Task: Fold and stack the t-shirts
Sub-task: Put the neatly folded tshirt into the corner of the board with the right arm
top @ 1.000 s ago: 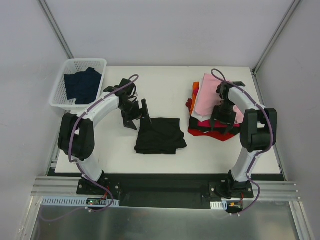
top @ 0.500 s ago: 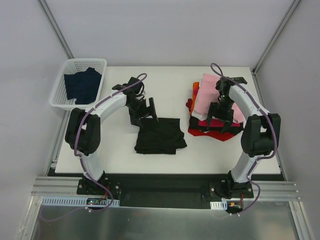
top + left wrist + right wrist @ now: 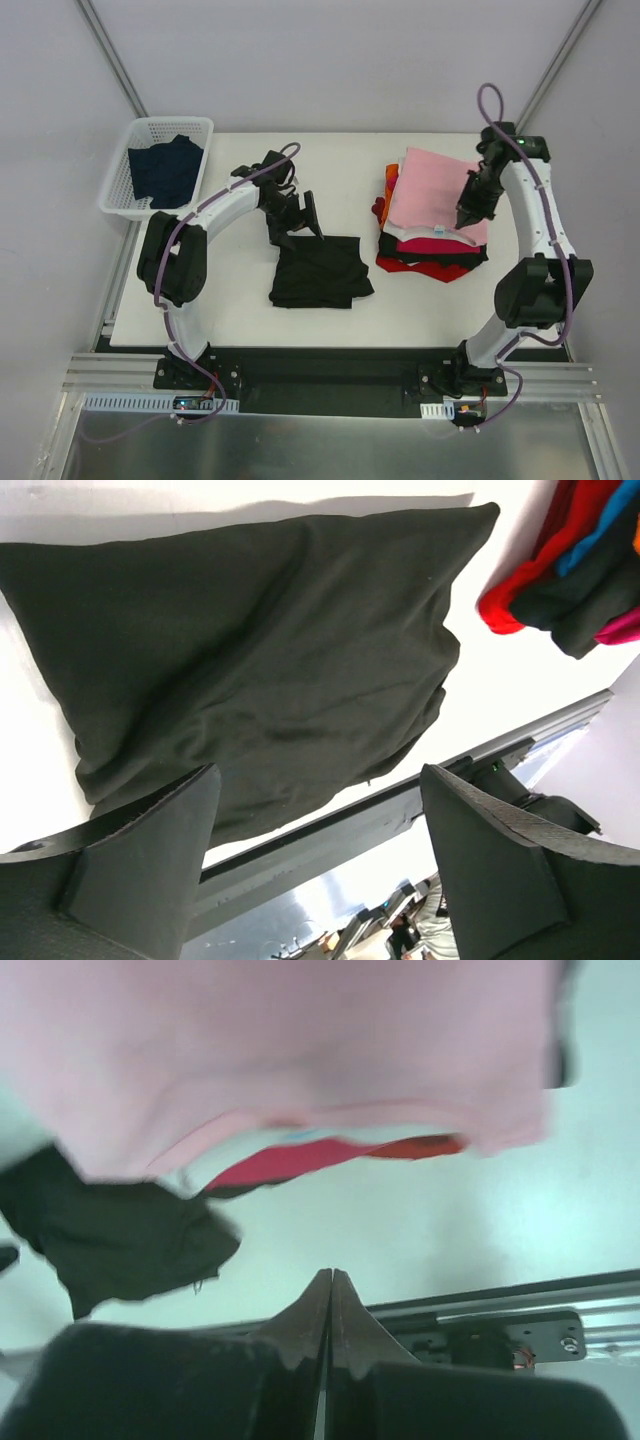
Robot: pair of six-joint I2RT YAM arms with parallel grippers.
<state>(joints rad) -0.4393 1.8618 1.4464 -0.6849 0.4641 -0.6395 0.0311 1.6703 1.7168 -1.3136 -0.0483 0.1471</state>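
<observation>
A folded black t-shirt lies at the middle of the table and fills most of the left wrist view. My left gripper hangs over its far left corner, open, with nothing between the fingers. To the right stands the stack of folded t-shirts, the pink one on top and red, black and orange edges showing below. Above the stack's right edge my right gripper is raised, shut and empty. Its wrist view shows the pink shirt over a red layer.
A white basket at the table's far left corner holds a dark navy t-shirt. Grey walls stand close on both sides. The table's near edge and its metal rail run in front of the arm bases.
The right gripper has shut and risen up and rightward off the stack, leaving the pink shirt on top. The left gripper has edged right toward the black shirt and narrowed slightly.
</observation>
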